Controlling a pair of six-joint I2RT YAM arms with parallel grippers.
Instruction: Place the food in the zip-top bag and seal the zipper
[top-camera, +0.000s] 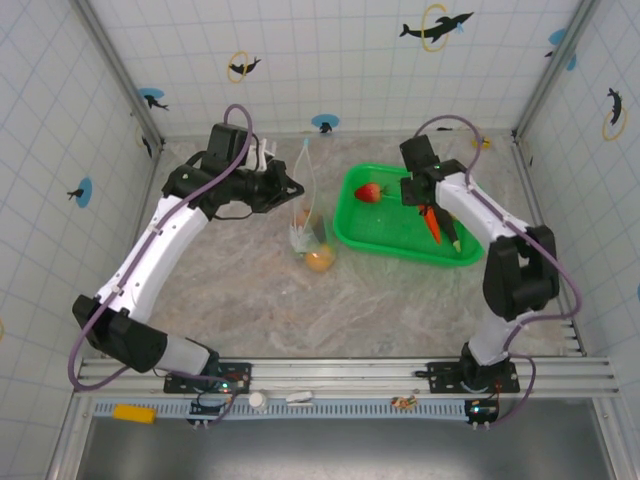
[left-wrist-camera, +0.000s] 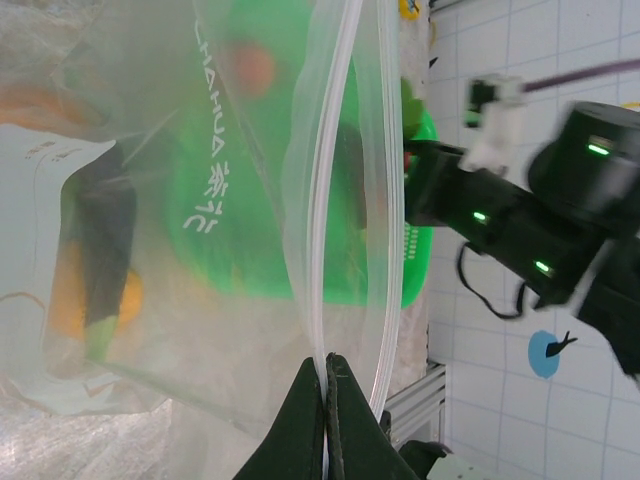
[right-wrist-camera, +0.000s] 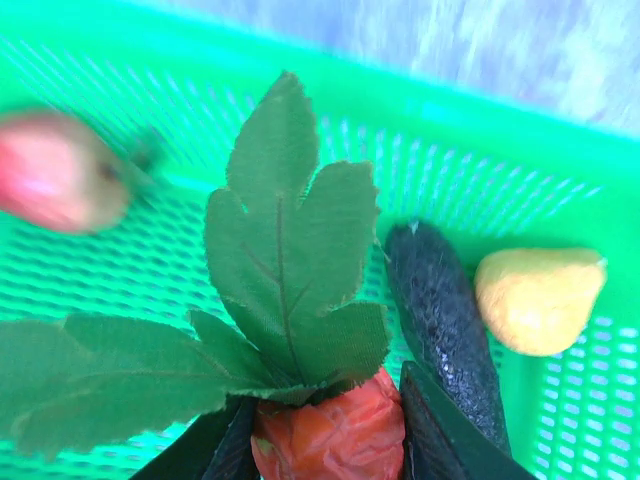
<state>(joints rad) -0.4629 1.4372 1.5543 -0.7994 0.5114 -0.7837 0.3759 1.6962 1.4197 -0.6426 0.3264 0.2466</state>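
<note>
Pickup seems in hand: the right pincer (right-wrist-camera: 328, 428), part-closed, grips the leafy orange toy carrot (right-wrist-camera: 335, 452) in the green mesh basket (right-wrist-camera: 480, 150). The left pincer (left-wrist-camera: 325, 375), fully shut, pinches the zipper strip (left-wrist-camera: 328, 200) of the clear crinkly bag (top-camera: 312, 218); next, carry the carrot to its mouth.

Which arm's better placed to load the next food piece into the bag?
Right. The right gripper clamps the carrot at the green basket. The left gripper is pinched shut on the zipper, holding the bag up, so it is busy.
</note>
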